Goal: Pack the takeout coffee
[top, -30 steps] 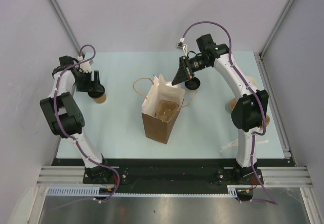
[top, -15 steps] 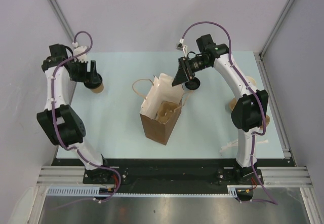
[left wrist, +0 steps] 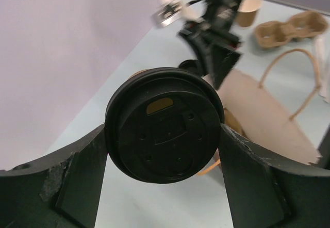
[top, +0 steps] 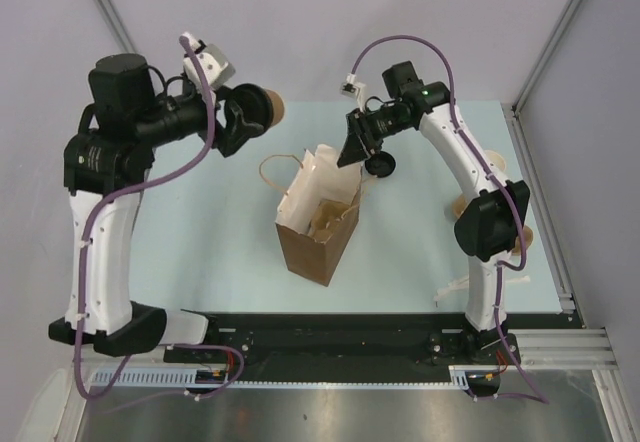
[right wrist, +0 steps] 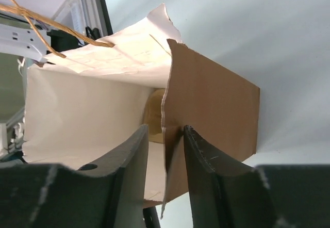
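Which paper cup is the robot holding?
The black-lidded takeout coffee, in the left gripper; the lidless cup stands untouched near the carrier tray on the table.

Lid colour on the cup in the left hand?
Black; the lid shows best in the left wrist view.

We count two cups: one takeout coffee (left wrist: 165, 130) with its black lid on, and one open cup (left wrist: 249, 9). There is one brown paper bag (top: 315, 232) with two twine handles (right wrist: 15, 10), two carrier trays (left wrist: 289, 27), and one loose black lid (top: 379, 165).
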Controlling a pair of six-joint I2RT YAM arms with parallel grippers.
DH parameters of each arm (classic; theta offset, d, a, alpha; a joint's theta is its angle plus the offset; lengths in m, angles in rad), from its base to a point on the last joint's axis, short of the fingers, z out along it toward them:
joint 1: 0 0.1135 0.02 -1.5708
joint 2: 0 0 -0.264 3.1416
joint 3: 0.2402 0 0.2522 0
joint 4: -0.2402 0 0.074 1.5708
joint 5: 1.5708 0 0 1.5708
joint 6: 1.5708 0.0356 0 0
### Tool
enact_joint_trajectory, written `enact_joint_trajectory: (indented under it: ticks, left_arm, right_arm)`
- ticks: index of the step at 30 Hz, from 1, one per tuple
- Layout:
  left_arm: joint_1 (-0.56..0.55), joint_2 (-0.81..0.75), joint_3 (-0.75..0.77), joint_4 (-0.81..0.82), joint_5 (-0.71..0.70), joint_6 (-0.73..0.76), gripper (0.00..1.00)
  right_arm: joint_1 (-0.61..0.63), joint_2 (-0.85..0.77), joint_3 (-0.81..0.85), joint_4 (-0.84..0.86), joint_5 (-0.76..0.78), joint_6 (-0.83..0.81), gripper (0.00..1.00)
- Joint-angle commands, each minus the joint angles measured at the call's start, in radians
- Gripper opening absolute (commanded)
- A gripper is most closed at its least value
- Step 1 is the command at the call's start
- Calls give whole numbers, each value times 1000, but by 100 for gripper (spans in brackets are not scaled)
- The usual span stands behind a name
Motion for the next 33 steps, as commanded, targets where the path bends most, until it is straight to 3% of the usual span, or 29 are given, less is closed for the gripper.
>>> enact_joint_trajectory:
  ticks: [1,2,5,12,25,33]
  left_arm:
    - [-211,16,33,-56,-22,66,27]
    - [-254,22,35,-68,-71,77,27]
    - [-402,50,14,-131,-165,115,26]
    - [-580,65,-223,-75,-360,161,23]
    - [-594,128,-511,60,-455,164,20]
    - [-520,114,-533,65,-469,206,19]
  right_arm:
    - [30,-32,37,-15,52,-37,34]
    - [33,-32,37,-11,61,-34,23]
    - [38,-35,41,-9,66,-22,10]
    - [40,-53,29,-9,61,1,1]
    - [12,-116,-77,3,28,61,0]
    - [-36,-232,-301,-46,-24,29,0]
